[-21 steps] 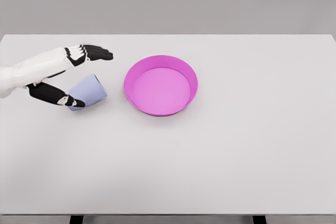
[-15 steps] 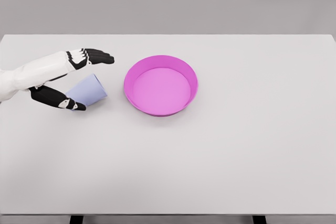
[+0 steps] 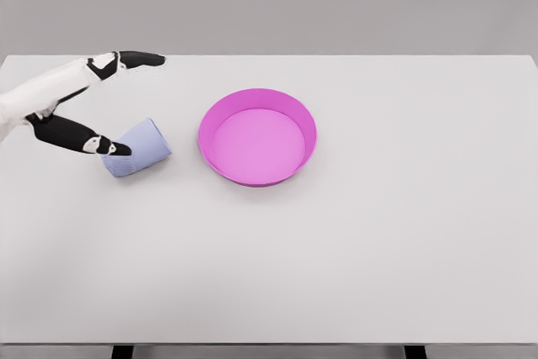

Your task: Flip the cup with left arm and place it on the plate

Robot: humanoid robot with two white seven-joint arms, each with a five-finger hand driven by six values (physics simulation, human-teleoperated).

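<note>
A pale blue cup (image 3: 138, 148) lies on its side on the white table, left of the pink plate (image 3: 257, 135). My left hand (image 3: 126, 102) hovers above and to the left of the cup, open, fingers stretched out. Its thumb tip (image 3: 118, 149) shows over the cup's left end; the other fingers (image 3: 139, 58) point right, well above the cup. The hand holds nothing. The plate has a raised rim and nothing in it. The right arm is out of view.
The white table (image 3: 378, 241) stretches wide to the right and toward the front edge. A grey wall stands behind it.
My left hand has lifted and drawn back to the left, away from the cup, its fingers spreading further apart. The cup and plate have stayed put.
</note>
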